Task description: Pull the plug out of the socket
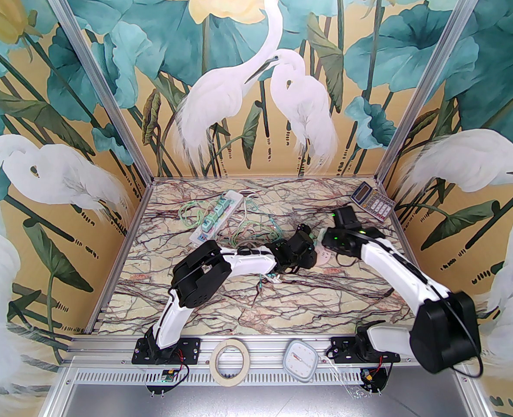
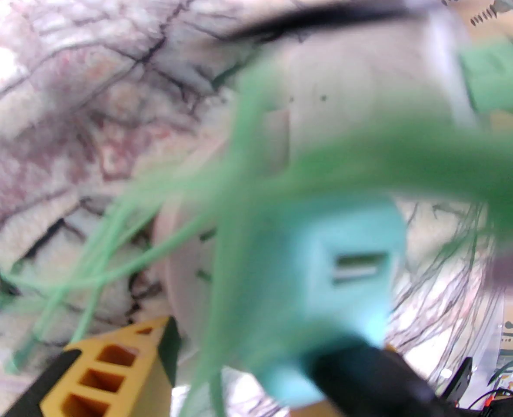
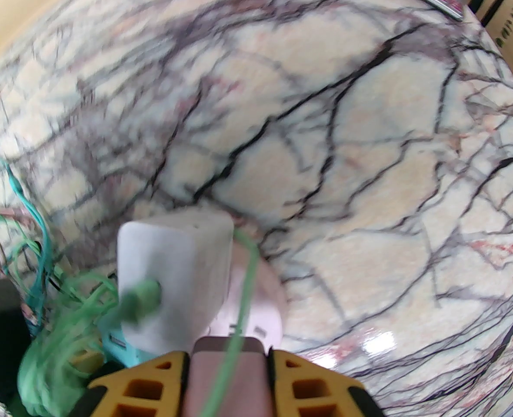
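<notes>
The round, pale pink socket is seen low in the middle of the right wrist view, lying on the marble table. In the top view it is found just right of centre, between the two wrists. A white plug with a green cable is seated on it, and a teal plug is seen just beside that one; how deeply the teal one is seated cannot be told.

A mauve-pink plug at the socket's near edge is clamped by the right gripper, with a yellow finger closed on each side. The left gripper is set around the teal plug, low in the blurred left wrist view; whether it is pressed onto the plug cannot be told.

The step in hand is judged to be the grasp just ahead of the pull. A firm hold and a straight draw away from the socket face are called for next, with the socket held down.

No container proper is seen. The nearest thing is the power strip at the table's upper left, in whose outlets several teal plugs are seated.
</notes>
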`<act>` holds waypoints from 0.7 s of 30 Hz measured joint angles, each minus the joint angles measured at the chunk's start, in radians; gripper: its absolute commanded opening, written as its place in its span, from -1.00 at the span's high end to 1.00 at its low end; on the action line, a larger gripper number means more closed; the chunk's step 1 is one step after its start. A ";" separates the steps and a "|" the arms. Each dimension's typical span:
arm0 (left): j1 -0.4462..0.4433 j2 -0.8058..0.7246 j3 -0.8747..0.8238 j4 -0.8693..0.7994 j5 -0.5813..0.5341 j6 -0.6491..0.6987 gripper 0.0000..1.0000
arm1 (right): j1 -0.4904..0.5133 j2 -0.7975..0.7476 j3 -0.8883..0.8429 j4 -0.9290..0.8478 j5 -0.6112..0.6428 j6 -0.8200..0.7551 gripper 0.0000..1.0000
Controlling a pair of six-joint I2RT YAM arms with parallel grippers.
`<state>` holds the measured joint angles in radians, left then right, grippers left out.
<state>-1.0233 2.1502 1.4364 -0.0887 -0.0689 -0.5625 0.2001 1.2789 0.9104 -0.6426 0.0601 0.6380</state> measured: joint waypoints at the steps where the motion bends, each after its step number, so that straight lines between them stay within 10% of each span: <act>1: 0.000 -0.004 0.000 -0.010 0.000 0.003 0.04 | -0.022 -0.007 -0.001 0.007 -0.006 -0.005 0.67; 21: 0.001 -0.403 -0.122 -0.168 -0.008 0.040 -0.55 | -0.283 0.193 -0.006 0.154 -0.122 -0.015 0.65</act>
<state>-1.0222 1.7473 1.3140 -0.2569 -0.0765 -0.5220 -0.0830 1.4723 0.9043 -0.4889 -0.0616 0.6228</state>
